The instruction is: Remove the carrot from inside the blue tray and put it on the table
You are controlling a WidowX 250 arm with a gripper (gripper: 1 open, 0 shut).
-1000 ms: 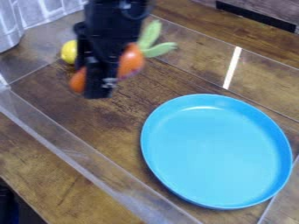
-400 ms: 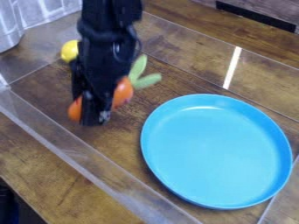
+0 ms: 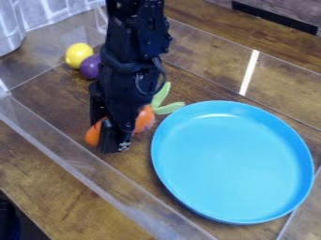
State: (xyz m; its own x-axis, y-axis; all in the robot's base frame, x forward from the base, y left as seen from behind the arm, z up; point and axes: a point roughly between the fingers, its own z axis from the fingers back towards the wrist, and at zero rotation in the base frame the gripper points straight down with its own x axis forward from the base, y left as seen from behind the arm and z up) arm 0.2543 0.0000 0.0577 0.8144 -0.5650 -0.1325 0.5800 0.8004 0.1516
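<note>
Brown wood with dark lines in it makes the table (image 3: 56,183), and a short white line (image 3: 249,72) is on it near the back. A clear edge wall (image 3: 94,172) runs slanting across the front left part, and bare wood shows on both sides of it. The carrot (image 3: 143,119) is a small orange toy. It has dark little lines on it and a light green leafy top (image 3: 164,103). The carrot is outside the blue tray, just beside its left edge, low down by the table. Its green top points up and to the right, toward the back. The black tool (image 3: 118,134) is holding the carrot, with its fingers around the orange part, so some of the orange is hidden. I cannot tell if the carrot touches the wood. The blue tray (image 3: 232,161) is big and round, with a rim that goes up all the way around, and nothing is in it. Behind the tool, a purple eggplant (image 3: 90,67) and a yellow ball (image 3: 79,55) sit close together. Open wood lies to the left of the tool, and more open wood is behind the tray. The clear wall is close to the tool at the front.
</note>
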